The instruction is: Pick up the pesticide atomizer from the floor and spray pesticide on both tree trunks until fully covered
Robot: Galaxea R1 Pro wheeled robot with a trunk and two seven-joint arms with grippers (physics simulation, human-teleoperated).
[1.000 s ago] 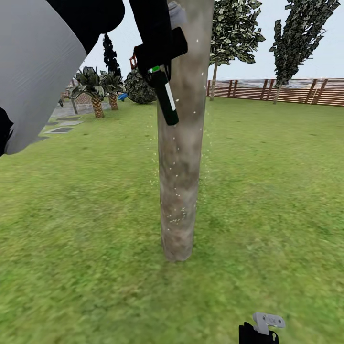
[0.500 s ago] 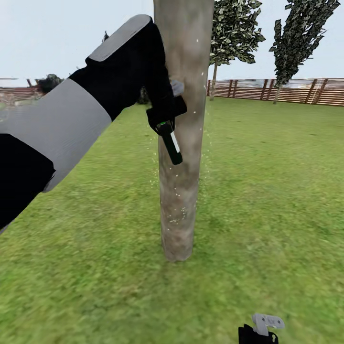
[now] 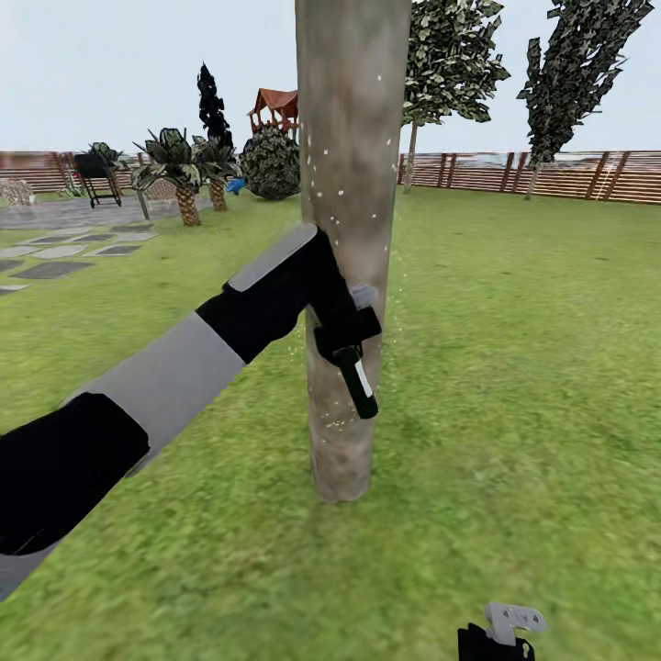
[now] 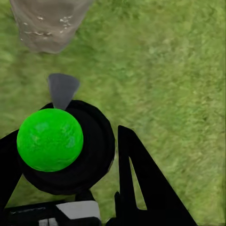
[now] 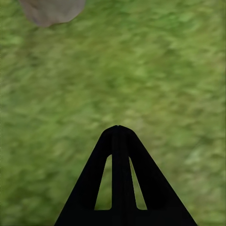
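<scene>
The tree trunk (image 3: 353, 184), a thick grey-brown column, stands straight ahead on the garden lawn, dotted with white pesticide specks (image 3: 341, 193). My left gripper (image 3: 341, 338) is pressed close to the trunk's front at mid-height, shut on the pesticide atomizer (image 3: 361, 384), a slim dark bottle with a pale stripe that hangs slanted downward. In the left wrist view the atomizer (image 4: 75, 155) shows a green cap between my dark fingers (image 4: 141, 183), with the speckled trunk base (image 4: 47, 23) beyond. My right gripper (image 3: 500, 633) sits low over grass, its fingers (image 5: 117, 179) closed together.
Grass lies all around the trunk. A slatted wooden fence (image 3: 551, 174) runs along the back with two leafy trees (image 3: 450, 64) before it. Palms (image 3: 184, 174), a round bush (image 3: 271, 165), a playhouse roof (image 3: 275, 106) and grey paving (image 3: 64, 248) lie far left.
My left arm has swept down the trunk with the atomizer, from high near the top of the view to mid-height. More white specks now show on the upper trunk.
</scene>
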